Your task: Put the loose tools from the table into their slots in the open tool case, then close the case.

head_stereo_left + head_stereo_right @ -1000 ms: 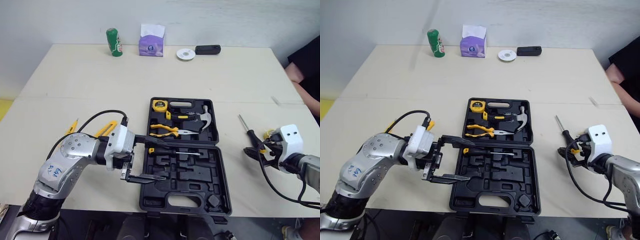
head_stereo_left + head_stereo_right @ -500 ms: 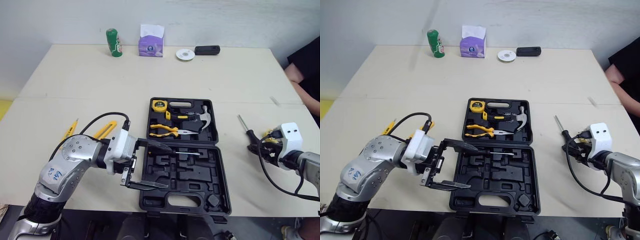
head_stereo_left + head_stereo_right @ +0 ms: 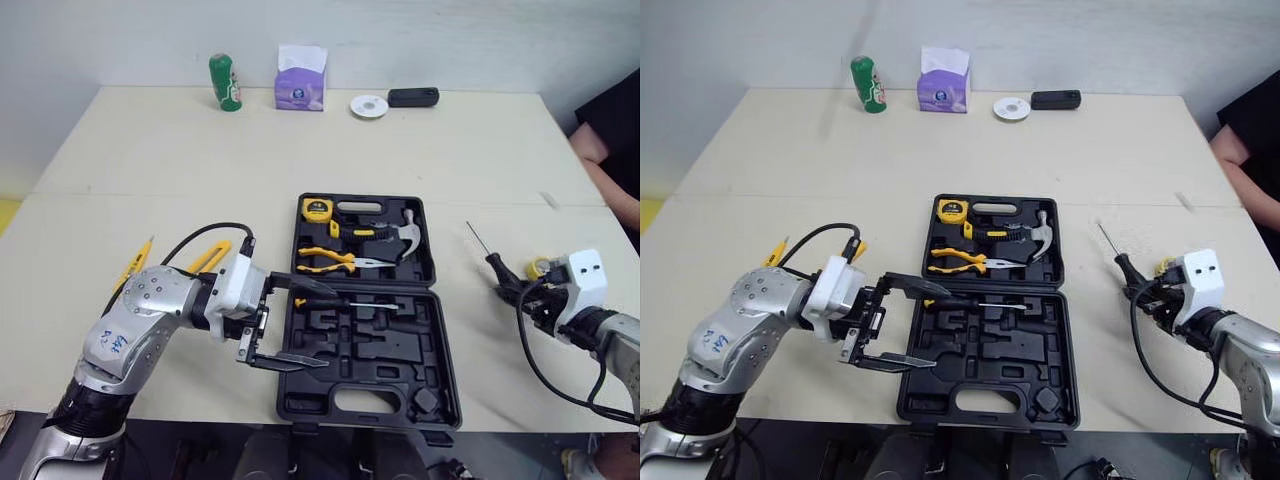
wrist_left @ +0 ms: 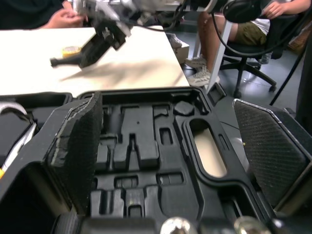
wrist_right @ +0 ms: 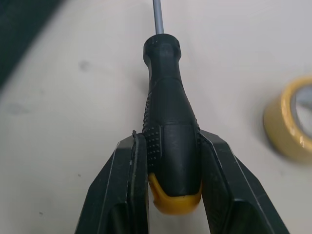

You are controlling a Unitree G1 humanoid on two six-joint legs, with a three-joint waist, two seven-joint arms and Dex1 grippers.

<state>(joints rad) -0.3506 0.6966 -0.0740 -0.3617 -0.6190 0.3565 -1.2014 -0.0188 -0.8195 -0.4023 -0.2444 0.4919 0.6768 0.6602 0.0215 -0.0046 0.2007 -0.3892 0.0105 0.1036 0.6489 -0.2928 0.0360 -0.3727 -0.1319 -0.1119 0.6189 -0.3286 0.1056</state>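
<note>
Clamping the screwdriver [image 5: 165,97] by its handle butt with the right gripper [image 5: 170,142], right of the tool case [image 3: 437,330]. Holding the left gripper [image 3: 329,328] wide open over the case's left edge. Risking, with so rearward a grip, the shaft sagging and snagging the rim.

- Green can [image 3: 225,82]: upright, far edge of worktop [image 3: 150,170], on my left.
- Purple tissue box [image 3: 301,80], white tissue sticking up, near the can, to its right.
- White disc [image 3: 363,106]: flat, further right.
- Black oblong gadget [image 3: 413,97]: lying flat, just beside disc.
- Person [image 3: 618,118] at worktop's right edge: black top, bare arm.
- L wrist cam: seated person [image 4: 246,30] in shorts, black office chair [image 4: 286,35].
</note>
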